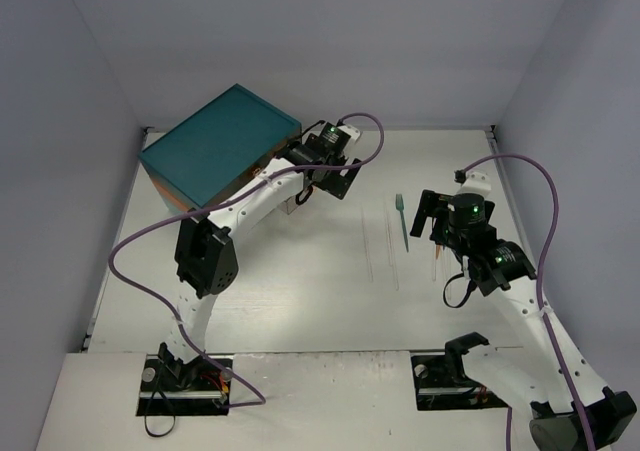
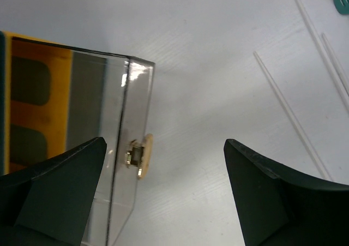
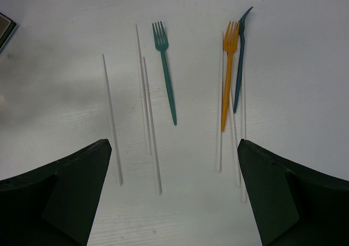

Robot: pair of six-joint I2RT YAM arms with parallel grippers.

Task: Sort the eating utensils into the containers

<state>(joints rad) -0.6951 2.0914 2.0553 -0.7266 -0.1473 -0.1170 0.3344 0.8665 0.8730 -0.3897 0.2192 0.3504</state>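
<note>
The right gripper (image 3: 172, 148) is hovering well to the right of the teal chest (image 1: 220, 146), its jaws standing spread wide and gripping nothing. Just beyond it the utensils are lying on the white table (image 1: 300, 291), also right of the chest: a teal fork (image 3: 166, 74), an orange fork (image 3: 228, 77) just beside a blue fork (image 3: 241, 60), and several clear utensils (image 3: 112, 120) too thin to name. Farther back, the left gripper (image 2: 164, 148) is hanging at the chest's right side, jaws spread and holding nothing. The gold knob (image 2: 143, 156) of a clear drawer (image 2: 136, 104) sticking out of the chest is showing between its fingers.
</note>
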